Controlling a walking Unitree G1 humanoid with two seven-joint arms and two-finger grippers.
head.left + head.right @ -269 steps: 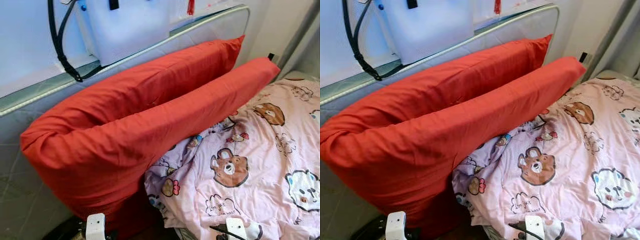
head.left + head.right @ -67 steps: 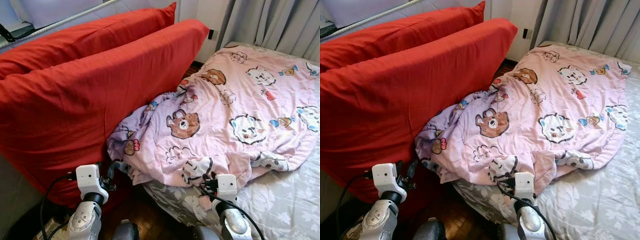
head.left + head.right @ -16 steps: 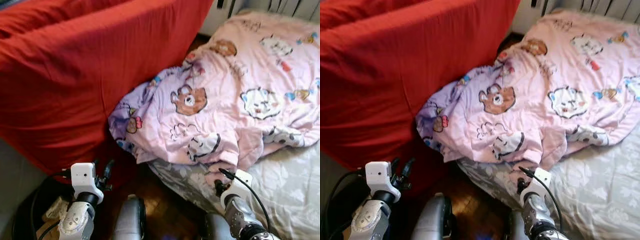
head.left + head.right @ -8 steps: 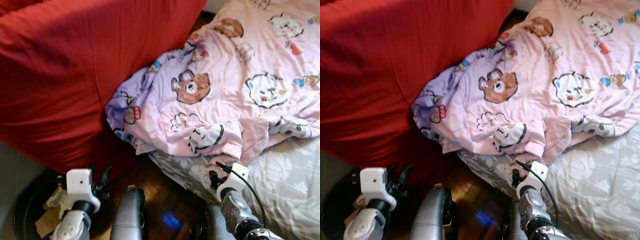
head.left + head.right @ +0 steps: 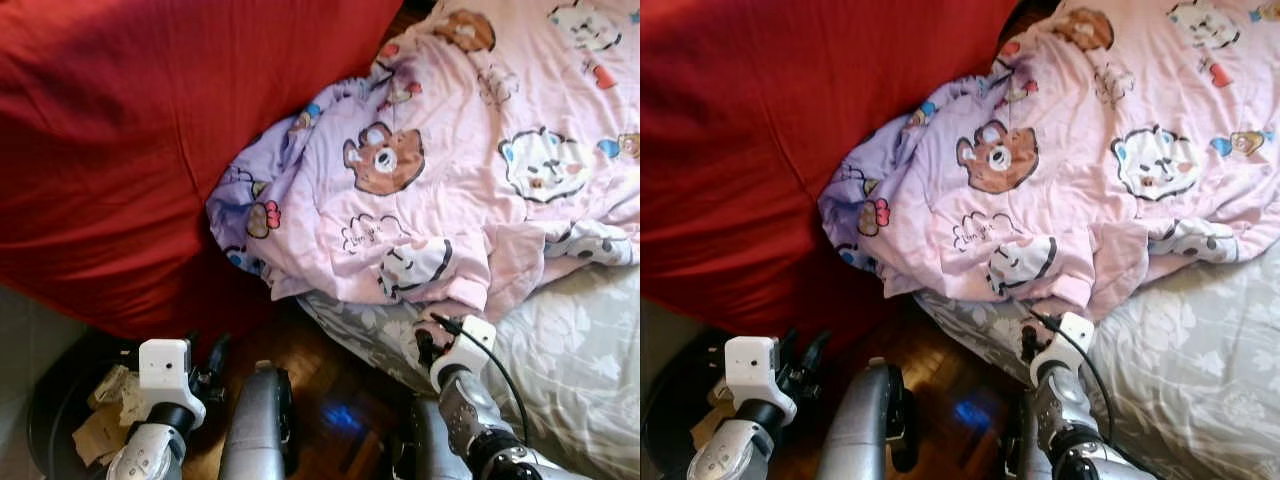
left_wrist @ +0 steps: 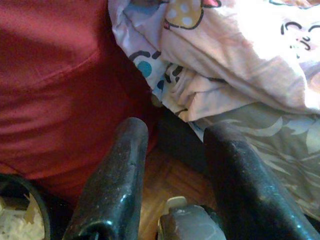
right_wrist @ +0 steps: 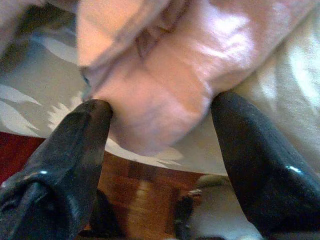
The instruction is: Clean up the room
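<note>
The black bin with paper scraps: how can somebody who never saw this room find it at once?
Start at the big red cushion beside the bed. Below its lower edge, on the floor by the left gripper, stands the black bin. It alone is round, dark and holds crumpled paper scraps.

The blanket (image 5: pixel 470 170) is soft matt cloth, pale pink and lilac, printed with cartoon bears and creased into folds. Beside it the big red cushion (image 5: pixel 130 150) wears smooth matt fabric with faint wrinkles. The bed sheet (image 5: pixel 570 350) is grey cloth with a pale flower print. The floor (image 5: pixel 330 400) is dark glossy wood catching a blue glint. The right claw (image 7: pixel 157 145) has shiny black plastic fingers (image 7: pixel 255 160); the left claw (image 6: pixel 172 165) looks duller and scuffed. The robot's arm (image 5: pixel 255 430) is satin silver metal.
</note>
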